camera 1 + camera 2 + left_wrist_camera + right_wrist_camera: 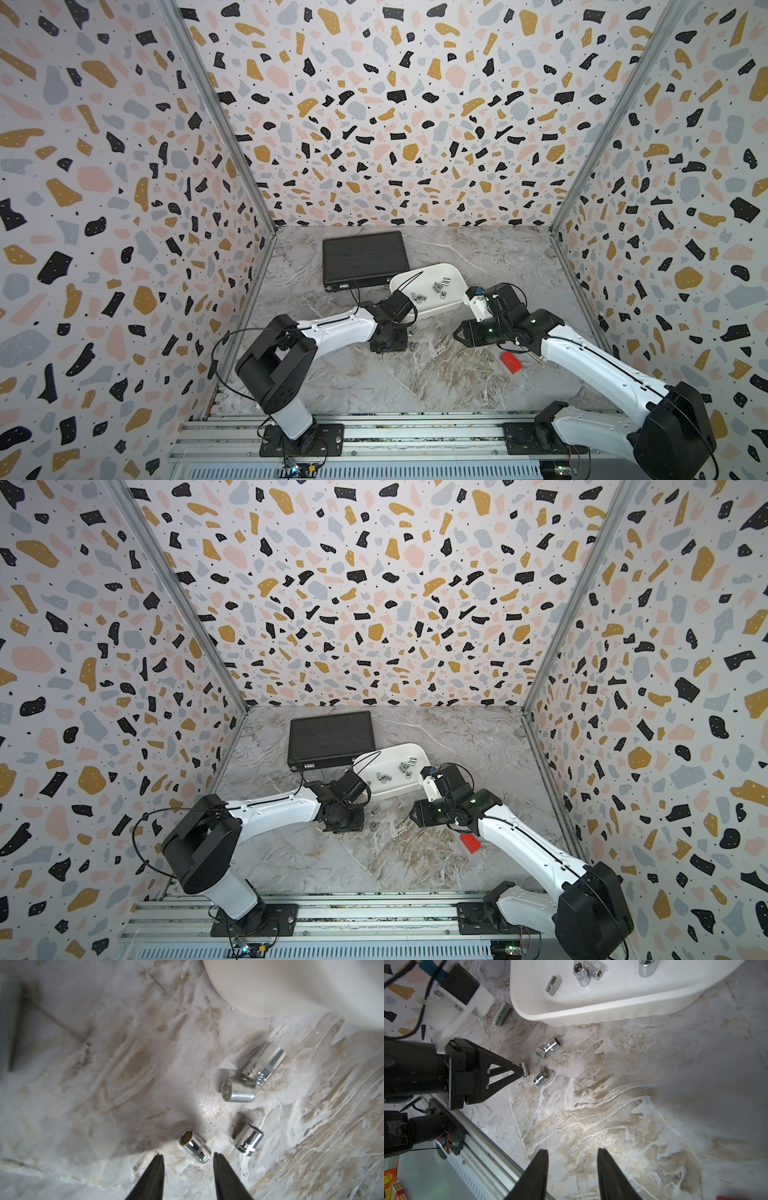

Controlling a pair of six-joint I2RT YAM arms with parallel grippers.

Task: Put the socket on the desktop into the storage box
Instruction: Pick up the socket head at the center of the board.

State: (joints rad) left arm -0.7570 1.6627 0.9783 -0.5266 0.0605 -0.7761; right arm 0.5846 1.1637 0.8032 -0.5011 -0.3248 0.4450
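Observation:
Several chrome sockets lie on the marble desktop [419, 382] in front of the white storage box [456, 277], which holds several more sockets [581, 971]. My left gripper [188, 1155] points down at the desktop, jaws open. One socket [195, 1147] lies on its side right at the fingertips, its near end in the gap, and I see no pad touching it. In the right wrist view the same socket [523, 1069] sits at the left gripper's [521, 1072] tip. Three more sockets [248, 1139] [238, 1091] [264, 1064] lie beyond. My right gripper [572, 1151] hangs open over bare marble.
A black ribbed case [365, 257] lies behind the box, touching its left corner. A small red block [510, 361] sits under my right arm. One more socket [500, 1014] lies by the box's near wall. An aluminium rail [374, 432] runs along the front edge.

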